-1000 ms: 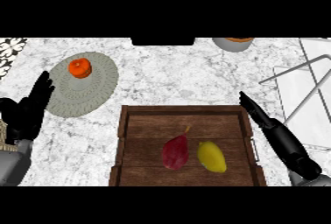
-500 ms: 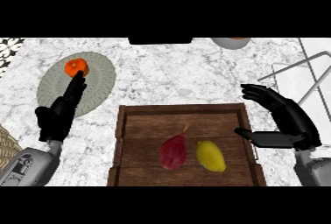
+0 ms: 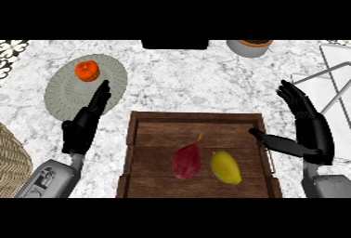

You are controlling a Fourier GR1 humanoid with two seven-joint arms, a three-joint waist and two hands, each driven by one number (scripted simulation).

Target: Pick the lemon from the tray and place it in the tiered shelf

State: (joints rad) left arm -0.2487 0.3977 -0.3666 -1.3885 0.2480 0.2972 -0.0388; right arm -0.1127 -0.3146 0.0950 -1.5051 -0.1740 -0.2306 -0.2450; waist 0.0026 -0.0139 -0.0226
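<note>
A yellow lemon [image 3: 225, 167] lies in the wooden tray [image 3: 198, 122], right of a dark red fruit [image 3: 187, 160]. My right hand [image 3: 308, 125] hovers open at the tray's right edge, fingers straight and pointing away, thumb stretched left over the tray rim, a little right of and above the lemon. My left hand [image 3: 86, 123] is open left of the tray, fingers pointing up toward the grey plate [image 3: 68, 93]. The white tiered shelf [image 3: 329, 79] shows at the right edge, partly cut off.
An orange fruit [image 3: 87, 70] sits on the grey plate at the upper left. A grey pot [image 3: 250, 47] stands at the back. A wicker basket [image 3: 12, 160] fills the lower left corner. The counter is white marble.
Both hands have come forward and inward. The right hand has turned, opened its thumb and reached the tray's right edge. The left hand moved right to beside the plate.
</note>
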